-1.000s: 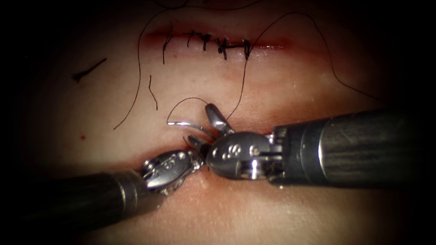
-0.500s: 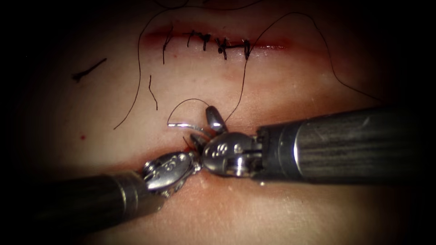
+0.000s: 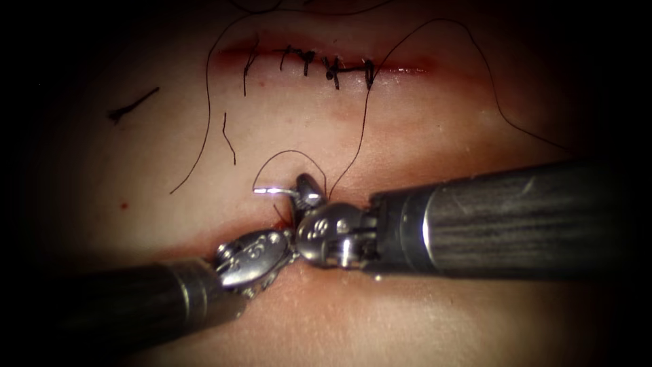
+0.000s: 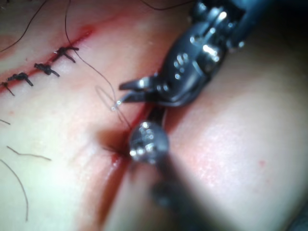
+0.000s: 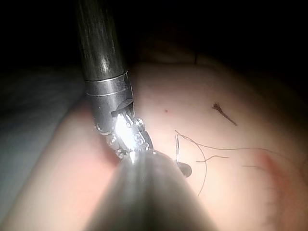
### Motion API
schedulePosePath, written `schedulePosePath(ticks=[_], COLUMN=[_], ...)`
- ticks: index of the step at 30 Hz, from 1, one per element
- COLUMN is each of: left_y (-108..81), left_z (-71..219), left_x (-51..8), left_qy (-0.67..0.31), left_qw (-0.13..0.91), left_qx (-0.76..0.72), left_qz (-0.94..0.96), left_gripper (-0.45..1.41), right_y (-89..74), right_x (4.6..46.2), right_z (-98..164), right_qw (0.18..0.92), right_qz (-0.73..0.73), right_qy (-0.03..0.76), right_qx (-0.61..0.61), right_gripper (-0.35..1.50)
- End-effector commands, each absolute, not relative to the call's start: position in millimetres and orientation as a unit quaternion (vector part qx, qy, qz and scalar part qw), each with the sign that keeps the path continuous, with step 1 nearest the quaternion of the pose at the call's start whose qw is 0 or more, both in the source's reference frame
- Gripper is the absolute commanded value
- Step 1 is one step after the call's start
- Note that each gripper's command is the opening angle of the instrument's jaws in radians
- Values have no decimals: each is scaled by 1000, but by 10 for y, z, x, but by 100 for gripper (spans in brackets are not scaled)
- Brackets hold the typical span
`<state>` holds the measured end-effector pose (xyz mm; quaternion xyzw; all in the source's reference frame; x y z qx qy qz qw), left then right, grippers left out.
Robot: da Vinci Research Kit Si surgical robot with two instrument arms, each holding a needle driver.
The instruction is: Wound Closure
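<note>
Endoscope view: your right tool [image 3: 303, 192] grips the needle [image 3: 275, 191] near its right end, clear of the tissue [image 3: 421, 136], near side of the stitched cut [image 3: 326, 64]. Your left tool [image 3: 282, 228] sits just beside; jaw state unclear. Thread [image 3: 360, 129] runs to the cut.

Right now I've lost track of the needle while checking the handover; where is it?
In the endoscope view the needle sits below the stitched cut, just left of the right tool, above the left tool.

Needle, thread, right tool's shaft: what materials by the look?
Needle: polished metal, bright glint. Thread: thin dark filament, matte, material unclear. Right tool shaft: dark with a streaky grain, maybe composite; its wrist is shiny metal.
</note>
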<state>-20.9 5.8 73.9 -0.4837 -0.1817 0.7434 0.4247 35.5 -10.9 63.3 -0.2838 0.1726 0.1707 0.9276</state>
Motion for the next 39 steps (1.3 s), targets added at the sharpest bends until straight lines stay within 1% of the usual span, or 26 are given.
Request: schedulePosePath(ticks=[1, 11, 13, 15, 16, 17, 20, 22, 24, 25, 26, 28, 29, 32, 34, 35, 39], left_y=[54, 56, 58, 63, 66, 68, 71, 70, 68, 66, 66, 65, 64, 64, 64, 63, 61], left_z=[745, 743, 742, 738, 736, 734, 726, 722, 719, 717, 717, 716, 716, 716, 716, 717, 718], left_x=[-215, -214, -214, -212, -210, -208, -203, -200, -198, -196, -196, -195, -194, -192, -191, -191, -192], left_qy=[-184, -179, -164, -158, -152, -146, -155, -163, -164, -169, -169, -172, -173, -176, -177, -179, -181], left_qw=[425, 419, 412, 411, 407, 404, 386, 378, 374, 370, 370, 368, 367, 364, 363, 361, 359], left_qx=[-484, -485, -483, -484, -488, -494, -506, -511, -512, -515, -515, -516, -518, -520, -519, -519, -518], left_qz=[743, 746, 755, 756, 757, 756, 756, 755, 756, 754, 754, 754, 753, 752, 753, 753, 755], left_gripper=[-45, -45, -23, 31, 44, 54, 76, 83, 84, 84, 84, 84, 84, 83, 83, 81, 79], right_y=[-112, -114, -113, -112, -111, -109, -101, -94, -84, -73, -73, -62, -54, -39, -31, -23, -13], right_x=[359, 353, 352, 350, 347, 345, 334, 325, 314, 301, 301, 290, 283, 270, 261, 250, 238], right_z=[637, 631, 628, 625, 623, 622, 618, 617, 619, 623, 623, 626, 630, 643, 652, 663, 678], right_qw=[930, 938, 936, 936, 935, 936, 936, 935, 929, 920, 920, 914, 909, 903, 897, 889, 878], right_qz=[163, 148, 147, 146, 144, 141, 132, 130, 142, 153, 153, 156, 158, 154, 146, 145, 154], right_qy=[160, 115, 119, 123, 130, 138, 165, 189, 233, 285, 285, 318, 344, 390, 412, 433, 453], right_qx=[-288, -292, -295, -297, -296, -293, -282, -272, -251, -224, -224, -198, -171, -96, -69, -40, -2], right_gripper=[-35, -35, -35, -35, -35, -35, -35, -35, -35, -35, -35, -35, -35, -35, -35, -35, -35])
